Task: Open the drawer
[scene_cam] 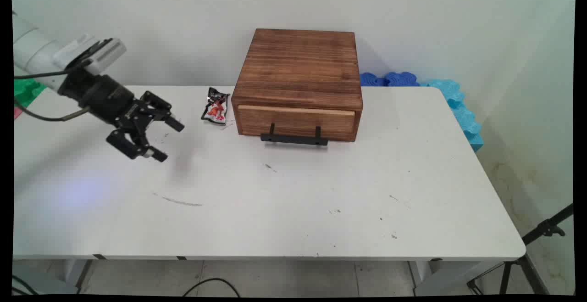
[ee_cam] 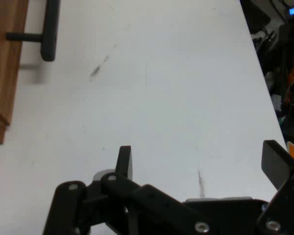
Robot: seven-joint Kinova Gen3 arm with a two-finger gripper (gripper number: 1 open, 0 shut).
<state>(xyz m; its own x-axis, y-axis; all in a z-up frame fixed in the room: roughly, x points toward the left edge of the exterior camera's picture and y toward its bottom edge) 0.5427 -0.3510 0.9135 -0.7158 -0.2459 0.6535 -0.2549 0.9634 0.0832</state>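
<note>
Hand (scene_cam: 167, 141), black and two-fingered on the white arm, is hovering above the left part of the white desk (scene_cam: 293, 201), its fingers (scene_cam: 159, 156) standing apart with nothing between them. It is pointing down and to the right across the bare surface. Nearest to it is lying a small red, white and black foil snack packet (scene_cam: 215, 106), to its right toward the back of the desk, apart from the fingers. Just beside the packet is sitting a dark brown wooden box with one light-fronted drawer (scene_cam: 297, 84), the drawer closed and carrying a black bar handle (scene_cam: 294, 139). In the hand view the hand (ee_cam: 201, 164) is showing open over bare desk (ee_cam: 176, 88), with the box (ee_cam: 5, 63) and handle (ee_cam: 49, 29) at upper left.
</note>
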